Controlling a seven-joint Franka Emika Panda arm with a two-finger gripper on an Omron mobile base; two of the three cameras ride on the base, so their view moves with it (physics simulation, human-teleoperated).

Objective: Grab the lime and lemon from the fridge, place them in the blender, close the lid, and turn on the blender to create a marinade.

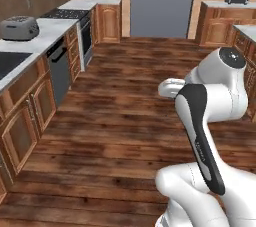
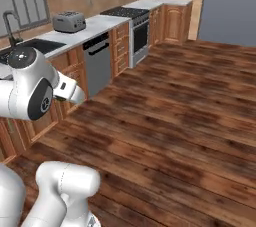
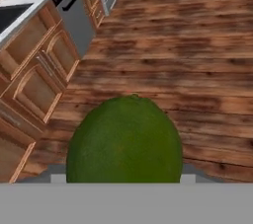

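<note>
The lime (image 3: 124, 141), dark green and round, bulks large in the lower middle of the hand view, hanging in the air over the wooden floor. My gripper (image 3: 123, 176) is shut on it, and the fruit covers most of the fingers. My white arm (image 1: 205, 121) is folded up at the right of the left base view. The lemon, the blender and the lid are out of view. A tall flat grey panel (image 1: 162, 3) stands at the far end of the room; I cannot tell whether it is the fridge.
A counter (image 1: 42, 38) with wooden cupboards runs along the left, carrying a grey toaster (image 1: 19, 27) and a sink (image 2: 30, 46). Below it are a dishwasher (image 1: 60, 68) and an oven (image 1: 85, 36). More cupboards (image 1: 220, 23) stand at the right. The wooden floor (image 1: 115, 121) is open.
</note>
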